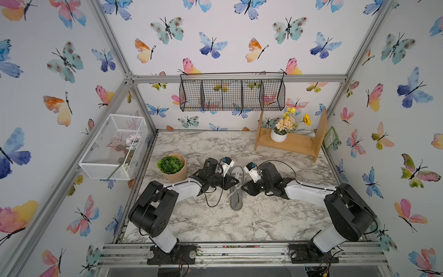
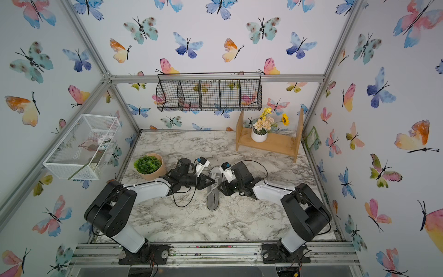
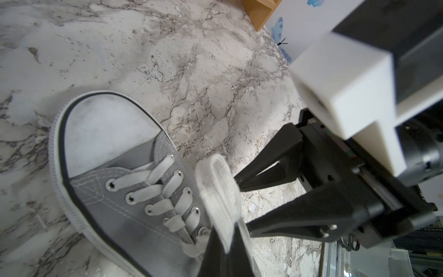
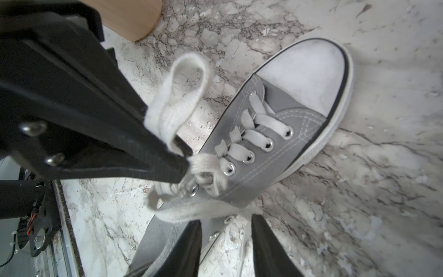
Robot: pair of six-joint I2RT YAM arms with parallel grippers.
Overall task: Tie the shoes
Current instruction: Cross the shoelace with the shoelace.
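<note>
Finds grey canvas low-top sneaker (image 1: 236, 189) centred on marble tabletop (image 1: 215, 223), between arms. Notes left gripper (image 4: 178, 153) clamped on white lace loop (image 4: 184, 81), right gripper (image 3: 241, 206) spread, gripping nothing. Judges bow unfinished: second loop, crossing, tightening outstanding.

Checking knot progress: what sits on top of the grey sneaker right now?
Crossed white laces on the sneaker; above them a lace loop pinched by the left gripper, the right gripper open alongside. The knot area under the left gripper's tip is partly covered.
</note>
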